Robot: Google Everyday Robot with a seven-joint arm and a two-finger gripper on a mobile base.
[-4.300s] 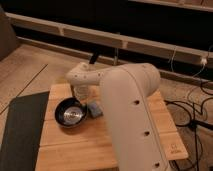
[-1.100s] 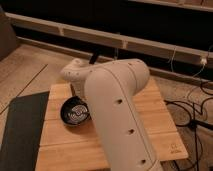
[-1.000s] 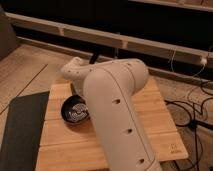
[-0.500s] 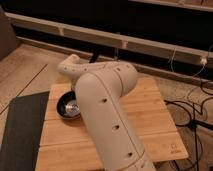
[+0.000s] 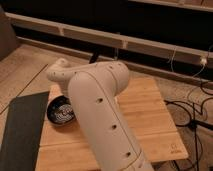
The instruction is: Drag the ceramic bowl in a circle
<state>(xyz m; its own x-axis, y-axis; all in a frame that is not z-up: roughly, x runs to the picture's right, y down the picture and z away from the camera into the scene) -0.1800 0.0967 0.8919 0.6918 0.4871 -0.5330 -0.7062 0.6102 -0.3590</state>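
Observation:
The ceramic bowl [image 5: 59, 111] is small, round and glossy black with pale marks inside. It sits at the left edge of the wooden table [image 5: 150, 112], with its right side hidden behind my arm. My white arm [image 5: 97, 107] reaches over the table from the front and bends down toward the bowl. The gripper is hidden behind the arm's thick link, somewhere at the bowl's right side. What it touches does not show.
A dark mat [image 5: 20, 132] lies on the floor left of the table, close to the bowl. Black cables [image 5: 192, 112] trail over the floor on the right. A long low rail [image 5: 105, 39] runs along the back.
The bowl has slid left across the table toward the mat. The arm has swung left with it and now covers more of the table's middle.

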